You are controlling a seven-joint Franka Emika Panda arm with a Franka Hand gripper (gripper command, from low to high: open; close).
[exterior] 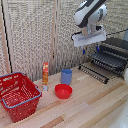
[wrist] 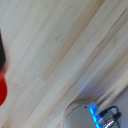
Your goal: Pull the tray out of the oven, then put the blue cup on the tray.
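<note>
The black oven (exterior: 119, 46) stands at the exterior view's right with its door (exterior: 93, 72) folded down onto the table. The tray (exterior: 108, 61), a dark rack of thin bars, juts forward from the oven's opening. The blue cup (exterior: 66, 76) stands upright on the wooden table, left of the oven and just behind the red bowl. My gripper (exterior: 96, 47) hangs under the white wrist, above the door and near the tray's front edge; its fingers are spread wide open. The wrist view shows mostly table planks, with no fingers in it.
A red round bowl (exterior: 63, 91) sits in front of the cup. An orange bottle (exterior: 45, 74) stands to its left, and a red mesh basket (exterior: 17, 95) fills the exterior view's lower left. The wrist view catches a red edge (wrist: 2, 94) and a grey round base (wrist: 80, 116).
</note>
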